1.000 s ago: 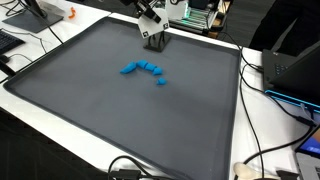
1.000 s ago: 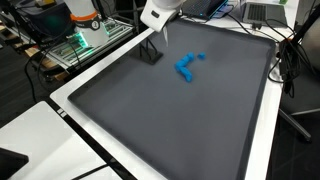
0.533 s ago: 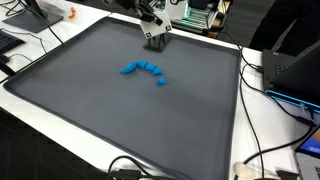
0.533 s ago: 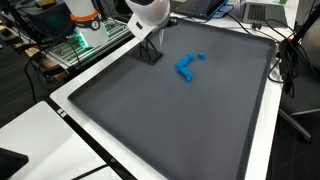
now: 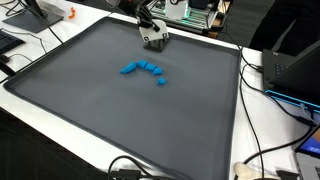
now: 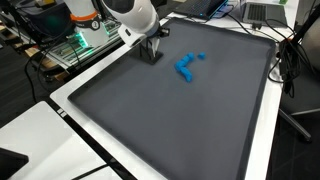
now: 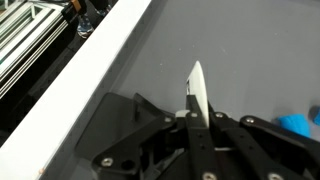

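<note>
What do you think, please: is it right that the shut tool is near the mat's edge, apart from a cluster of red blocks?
Not quite: the blocks are blue, not red, as both exterior views show. The rest holds: the shut tool is near the edge of the mat, apart from the cluster.

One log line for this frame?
gripper: shut, thin white piece held | where: near edge of mat | nearest: black stand, right by it
</note>
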`<state>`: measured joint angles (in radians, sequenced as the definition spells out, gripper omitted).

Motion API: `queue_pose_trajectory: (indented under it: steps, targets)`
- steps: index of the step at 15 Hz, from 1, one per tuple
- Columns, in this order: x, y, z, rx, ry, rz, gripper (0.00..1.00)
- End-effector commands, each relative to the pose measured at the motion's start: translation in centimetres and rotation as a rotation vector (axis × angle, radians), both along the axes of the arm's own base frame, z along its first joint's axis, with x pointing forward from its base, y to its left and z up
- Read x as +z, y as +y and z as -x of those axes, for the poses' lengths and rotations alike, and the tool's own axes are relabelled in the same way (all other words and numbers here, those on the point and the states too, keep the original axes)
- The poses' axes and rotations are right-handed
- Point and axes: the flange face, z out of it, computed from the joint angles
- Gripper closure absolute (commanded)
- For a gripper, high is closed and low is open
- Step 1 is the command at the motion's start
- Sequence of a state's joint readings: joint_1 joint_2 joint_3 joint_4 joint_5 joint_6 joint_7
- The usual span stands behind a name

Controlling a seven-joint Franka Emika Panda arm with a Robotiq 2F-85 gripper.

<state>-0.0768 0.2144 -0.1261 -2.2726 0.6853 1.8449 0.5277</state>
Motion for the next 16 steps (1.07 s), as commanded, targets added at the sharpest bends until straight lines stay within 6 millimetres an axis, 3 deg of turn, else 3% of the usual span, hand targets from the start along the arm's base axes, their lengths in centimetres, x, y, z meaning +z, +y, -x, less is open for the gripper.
queue_pose_trajectory:
  steps: [1,10,16]
  targets:
    - [0.4,-0.2,1.9,-0.075,-0.031,0.017,0.99]
    - [-1.0,-0.3,4.3,-0.19,-0.069,0.053,0.99]
    - [-1.1,-0.2,4.9,-0.222,-0.142,0.075,0.99]
